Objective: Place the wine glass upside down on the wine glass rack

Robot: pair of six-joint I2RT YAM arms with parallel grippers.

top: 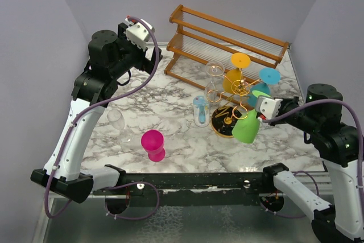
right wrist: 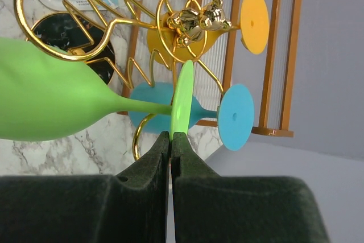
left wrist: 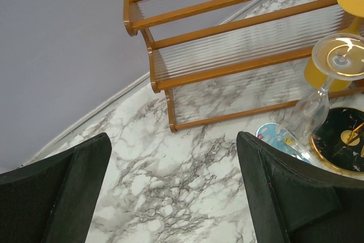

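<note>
Your right jaws are pinched tight on the foot of the lime-green stemmed wine glass (top: 246, 127), right of centre in the overhead frame, just beside the gold wire wine glass rack (top: 222, 120), while your left jaws gape wide and empty at upper left.

A wooden shelf (top: 227, 37) stands at the back of the marble table (top: 165, 103); a pink glass (top: 152, 142) and a clear glass (top: 116, 118) sit front left.

Bright, even light, soft shadows on the marble table (top: 170, 112), all views sharp
</note>
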